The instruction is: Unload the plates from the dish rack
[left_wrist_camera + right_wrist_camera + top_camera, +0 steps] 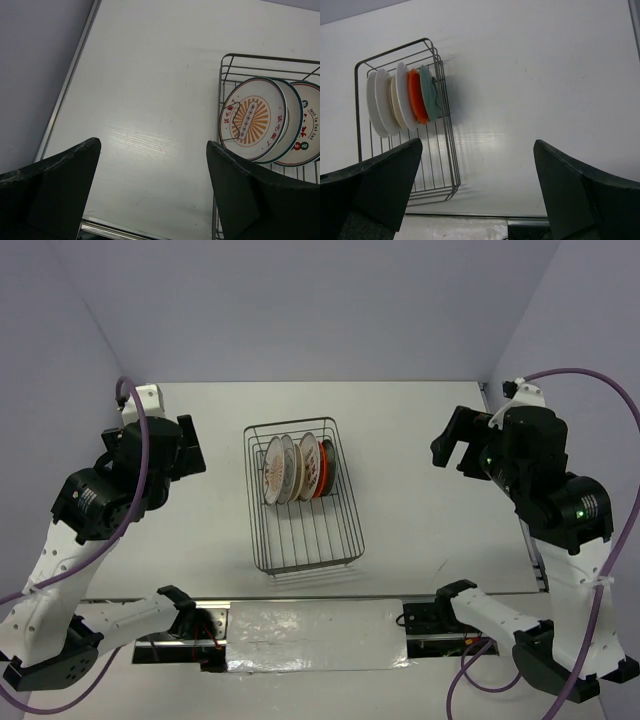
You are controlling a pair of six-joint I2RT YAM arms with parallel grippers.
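Dish rack (pixel 310 536): plates (pixel 295 468) on edge, bunched at far end | left gripper (pixel 152 145) wide apart, empty | right gripper (pixel 477 144) wide apart, empty

Rectangular dark wire dish rack (pixel 318 536) mid-table, long axis near-far. Small round plates (pixel 295 468) upright on edge, packed in far half. Orange-sunburst plate (pixel 252 120) leftmost, white red-marked plate (pixel 307 132) further right. Solid orange plate (pixel 415 95) next to teal plate (pixel 429 92), rightmost.

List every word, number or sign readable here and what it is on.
Orange-sunburst round plate in the dark wire dish rack: red characters beside the sunburst, too small to read.
White teal-rimmed plate behind it: red marks and dark rim lettering, too blurred to read.
No other text visible.
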